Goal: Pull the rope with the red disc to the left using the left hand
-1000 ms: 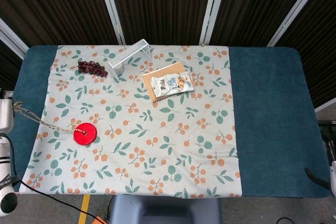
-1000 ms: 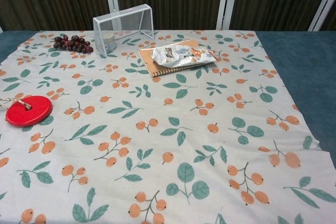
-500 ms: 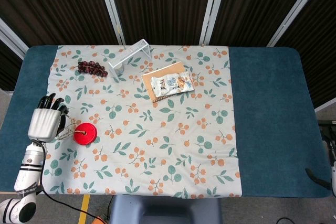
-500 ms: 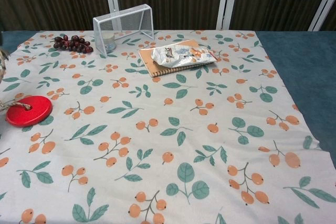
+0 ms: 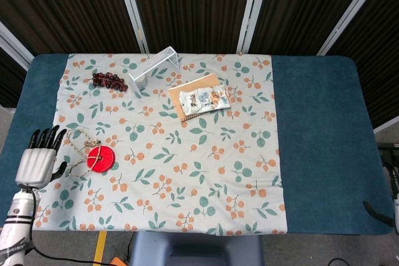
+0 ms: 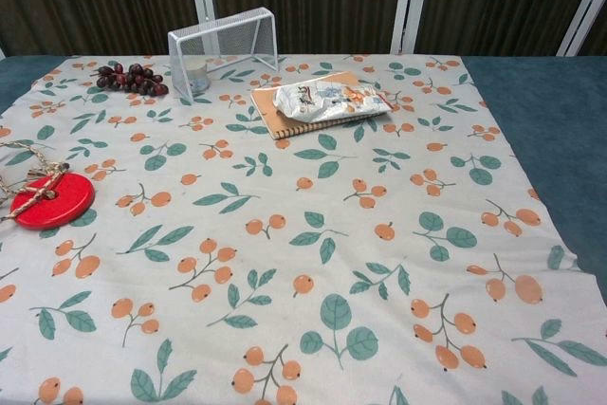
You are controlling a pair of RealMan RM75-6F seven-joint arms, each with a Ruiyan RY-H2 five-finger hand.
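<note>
The red disc (image 5: 100, 158) lies flat on the floral cloth near its left edge; it also shows at the left edge of the chest view as the red disc (image 6: 51, 202). Its brown rope (image 5: 77, 146) lies slack in loose loops on and beside the disc, seen in the chest view as the rope (image 6: 30, 184). My left hand (image 5: 38, 161) hovers at the table's left edge, left of the disc, fingers spread and pointing away from me, holding nothing. A small gap separates it from the rope. The right hand shows partly at the head view's right edge.
At the back stand a white wire mini goal (image 5: 154, 65) and a bunch of dark grapes (image 5: 109, 80). A notebook (image 5: 187, 91) with a snack packet (image 5: 204, 99) on it lies mid-table. Blue table cover (image 5: 318, 135) lies bare to the right.
The rope, stretched taut to the left a second ago, now lies slack in loops by the disc. My left hand came in beside the disc, then drew back left and toward me.
</note>
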